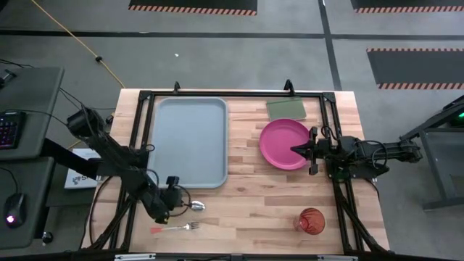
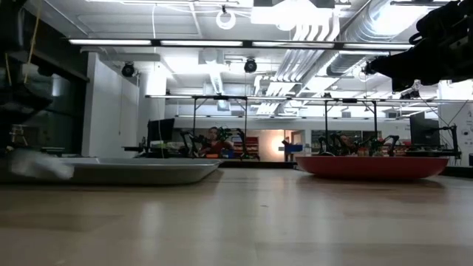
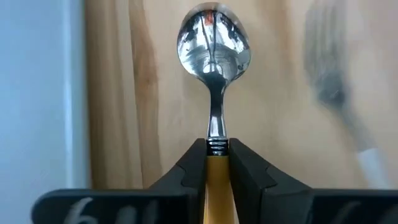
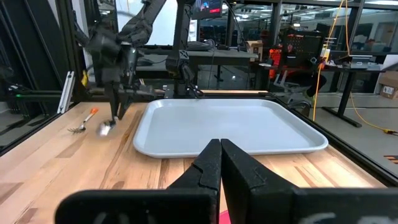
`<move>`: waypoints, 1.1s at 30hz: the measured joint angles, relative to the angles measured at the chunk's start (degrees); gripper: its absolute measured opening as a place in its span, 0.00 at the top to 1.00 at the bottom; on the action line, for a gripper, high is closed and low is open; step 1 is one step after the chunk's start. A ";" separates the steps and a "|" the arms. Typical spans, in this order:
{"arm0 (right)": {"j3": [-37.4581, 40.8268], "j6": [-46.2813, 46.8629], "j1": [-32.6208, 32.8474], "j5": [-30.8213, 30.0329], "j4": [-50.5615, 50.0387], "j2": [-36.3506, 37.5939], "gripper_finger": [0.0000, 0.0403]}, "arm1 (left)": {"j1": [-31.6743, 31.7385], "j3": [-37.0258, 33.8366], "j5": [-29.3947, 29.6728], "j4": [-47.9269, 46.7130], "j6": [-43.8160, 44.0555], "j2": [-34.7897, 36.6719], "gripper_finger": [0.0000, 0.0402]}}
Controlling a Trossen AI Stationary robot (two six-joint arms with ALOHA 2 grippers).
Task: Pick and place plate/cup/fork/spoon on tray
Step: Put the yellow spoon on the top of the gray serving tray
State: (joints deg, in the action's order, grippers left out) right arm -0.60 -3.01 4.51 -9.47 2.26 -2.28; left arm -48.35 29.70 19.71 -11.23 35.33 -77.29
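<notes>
- The left gripper (image 1: 176, 206) is clenched on the spoon (image 3: 213, 56); its two fingers (image 3: 186, 174) pinch the orange-tan handle just below the metal neck, and the bowl sticks out in front, beyond them.
- The spoon is just beside the near short edge of the tray (image 1: 191, 142), over the bare wood and not yet over the tray.
- The fork (image 1: 175, 228) lies on the table a little farther from the tray than the spoon.
- I judge the spoon as light and stiff, but the smooth handle may be slippery, so it could turn between the pads (a grip near the neck, as here, leaves little room for that).
- The right gripper (image 4: 220, 163) has its fingers pressed together and holds nothing; it sits at the edge of the plate (image 1: 285, 143), on the side away from the tray.
- The cup (image 1: 312, 220) stands well apart from the tray, near the table corner.
- Whether the spoon touches the table or is lifted, I cannot tell; in the left wrist view the fork is only a blur.
</notes>
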 joint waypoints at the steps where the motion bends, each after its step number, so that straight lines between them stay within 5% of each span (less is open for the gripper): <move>1: 0.00 0.01 0.00 0.00 0.00 0.01 1.00 | 0.38 0.01 -0.40 -0.47 -0.01 1.82 0.90; 9: 0.02 0.00 0.00 0.00 0.00 0.02 1.00 | 6.74 3.99 -0.02 -6.34 -5.42 17.93 0.90; 15: 0.00 0.00 0.00 0.02 -0.02 0.00 1.00 | 20.99 8.98 0.89 -12.71 -17.63 22.82 0.90; 22: 0.02 0.00 0.00 0.01 -0.02 0.02 1.00 | 36.04 9.47 -12.78 -6.45 -26.98 22.34 0.90; 33: 0.00 0.00 -0.01 0.02 -0.04 0.02 1.00 | 44.53 9.45 -23.02 10.53 -34.07 22.11 0.90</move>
State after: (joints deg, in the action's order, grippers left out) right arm -0.60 -3.01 4.51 -9.45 2.22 -2.26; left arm -3.82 39.16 -3.30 -0.70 1.26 -55.19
